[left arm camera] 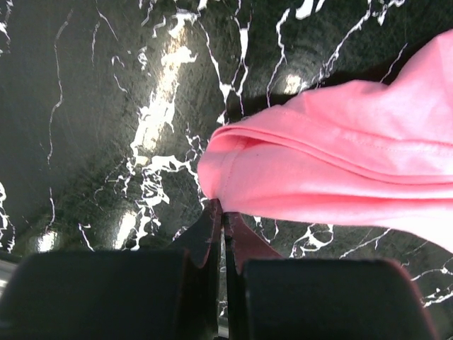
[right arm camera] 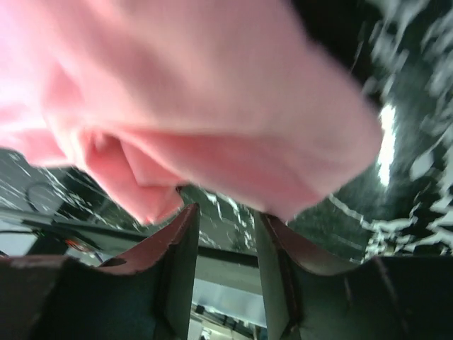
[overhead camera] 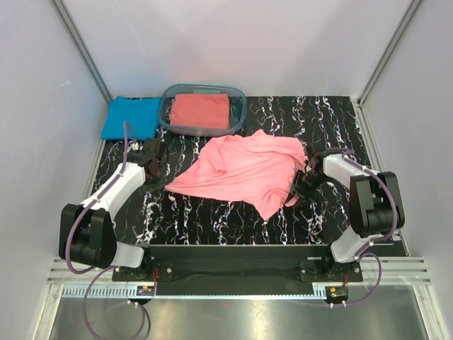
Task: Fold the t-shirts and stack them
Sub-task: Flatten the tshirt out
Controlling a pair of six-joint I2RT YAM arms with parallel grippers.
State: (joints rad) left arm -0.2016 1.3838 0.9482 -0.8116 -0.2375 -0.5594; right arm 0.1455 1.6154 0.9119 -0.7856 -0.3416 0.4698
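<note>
Seen from above, our left end effector sits at about 9 o'clock on the tabletop, pinched shut on the left corner of the light pink t-shirt, which is held between its tips. The shirt lies crumpled mid-tabletop, its long axis running roughly 8 to 2 o'clock. Our right end effector is at about 3 o'clock: its fingers stand partly apart around an empty gap, and the shirt's right edge drapes over their tips.
</note>
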